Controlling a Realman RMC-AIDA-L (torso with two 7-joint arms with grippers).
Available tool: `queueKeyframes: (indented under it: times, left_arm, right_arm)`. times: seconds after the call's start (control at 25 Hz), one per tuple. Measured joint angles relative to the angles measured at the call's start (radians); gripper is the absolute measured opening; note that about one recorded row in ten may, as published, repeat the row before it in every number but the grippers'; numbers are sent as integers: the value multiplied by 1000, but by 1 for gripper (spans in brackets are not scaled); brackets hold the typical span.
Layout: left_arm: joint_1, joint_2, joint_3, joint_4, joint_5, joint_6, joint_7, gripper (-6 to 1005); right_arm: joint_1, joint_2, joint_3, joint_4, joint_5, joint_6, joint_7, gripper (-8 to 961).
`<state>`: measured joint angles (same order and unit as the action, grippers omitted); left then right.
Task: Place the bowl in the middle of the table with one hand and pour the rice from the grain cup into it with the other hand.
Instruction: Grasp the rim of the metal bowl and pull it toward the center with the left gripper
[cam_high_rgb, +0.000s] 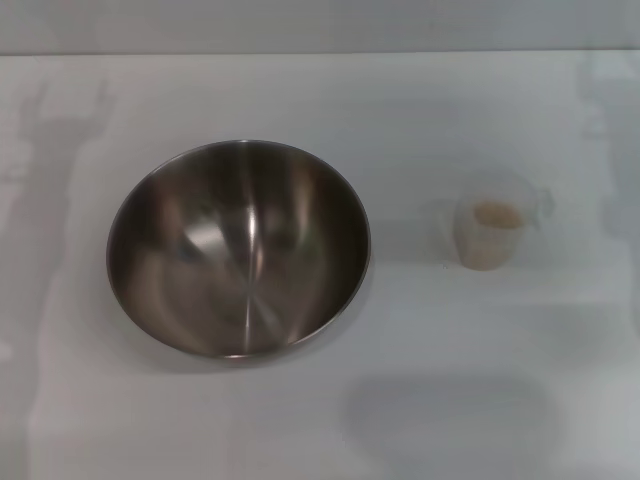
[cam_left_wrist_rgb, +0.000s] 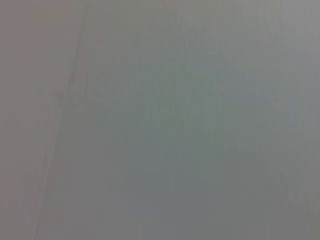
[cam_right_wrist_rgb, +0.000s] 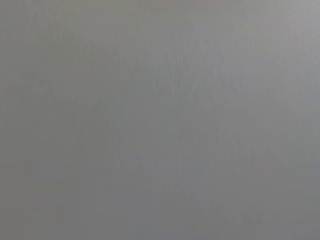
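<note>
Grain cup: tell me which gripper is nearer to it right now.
Cannot tell: neither gripper shows in any view. The head view shows only the grain cup on the robot's right and the bowl left of centre; both wrist views show only plain grey surface.

The table (cam_high_rgb: 420, 110) is plain matte white with soft grey shadows across it. The bowl (cam_high_rgb: 238, 248) is brushed steel grey, darker at its sides, with bright streaks of reflection down its shiny inside. The grain cup (cam_high_rgb: 492, 232) is cloudy, translucent white plastic, and the rice (cam_high_rgb: 497, 214) in it shows pale beige.
</note>
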<state>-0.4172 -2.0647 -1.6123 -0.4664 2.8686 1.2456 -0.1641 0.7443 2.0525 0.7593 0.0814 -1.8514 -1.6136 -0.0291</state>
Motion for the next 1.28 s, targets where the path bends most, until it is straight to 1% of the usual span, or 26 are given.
queueKeyframes:
  times: [0.4,0.48,0.52,0.56,0.6,0.64,0.68,0.72,0.8,0.88,0.92,0.96,1.04,1.08,1.28]
  left_arm:
    - [0,0,-16,-6,0,-25,0,807]
    - [3,0,-40,-45,0,-92,-1,807]
    - [7,1,-59,-88,0,-148,-5,807]
    - [15,2,-83,-145,0,-224,-13,806]
    - [26,3,-117,-230,1,-346,-26,806]
    - [30,9,-156,-347,3,-494,-37,806]
    - [32,11,-176,-408,4,-582,-42,806]
    - [28,22,-211,-526,6,-812,-46,805]
    - [24,37,-232,-648,4,-1068,-47,805]
    - [35,49,-236,-791,0,-1281,-48,804]
    - [43,51,-236,-851,-2,-1369,-45,804]
    - [56,53,-236,-936,-7,-1479,-36,804]
    - [79,53,-237,-1058,-26,-1655,6,803]
    - [90,52,-239,-1104,-39,-1715,31,803]
    - [156,38,-287,-1363,-209,-2093,238,802]
  right_arm:
    - [-2,0,0,0,0,-4,0,506]
    - [-2,0,0,0,0,-4,0,506]
    - [-2,0,0,0,0,-4,0,506]
    - [-2,0,1,0,0,-4,0,507]
    - [-2,0,1,0,0,-4,0,507]
    - [-2,0,0,0,0,-4,0,507]
    - [-2,0,1,0,0,-5,0,507]
    - [-2,0,1,0,0,-6,0,507]
    - [-2,0,3,0,0,-7,0,507]
    - [-2,0,3,0,0,-7,0,507]
    - [-1,0,4,0,0,-7,0,507]
    - [-1,0,4,0,0,-7,0,507]
    - [1,0,3,0,1,-7,0,507]
    - [1,0,2,0,1,-8,0,507]
    - [3,-3,1,0,0,-8,0,506]
